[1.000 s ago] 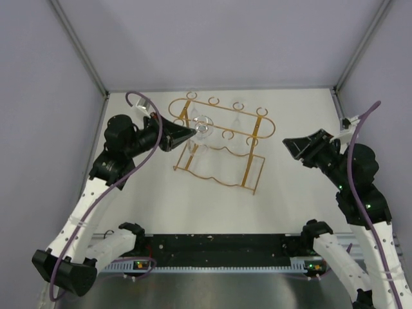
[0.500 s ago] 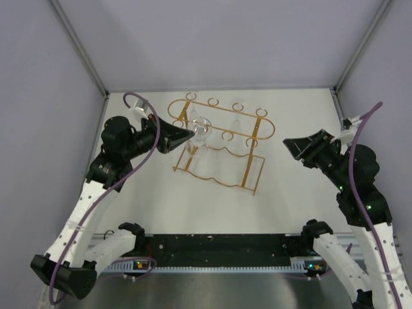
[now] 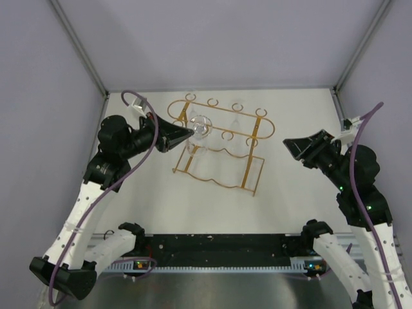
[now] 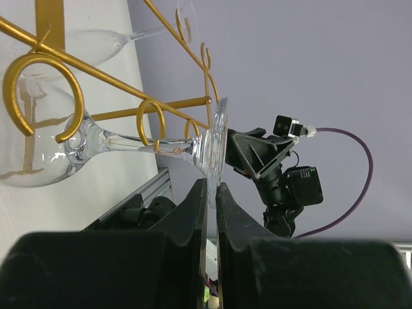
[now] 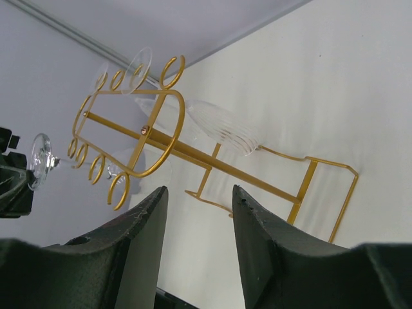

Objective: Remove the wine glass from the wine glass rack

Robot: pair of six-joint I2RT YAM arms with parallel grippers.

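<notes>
As left gripper (image 4: 211,187) pinches flat foot, clear wine glass (image 4: 129,140) — gold-wire rack (image 4: 49,16)

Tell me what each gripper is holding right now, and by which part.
The left gripper pinches the wine glass by the rim of its foot; the right gripper holds nothing.

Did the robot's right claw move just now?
No. The right gripper stays open, keeping the same gap from the right end of the wine glass rack in the top view.
</notes>
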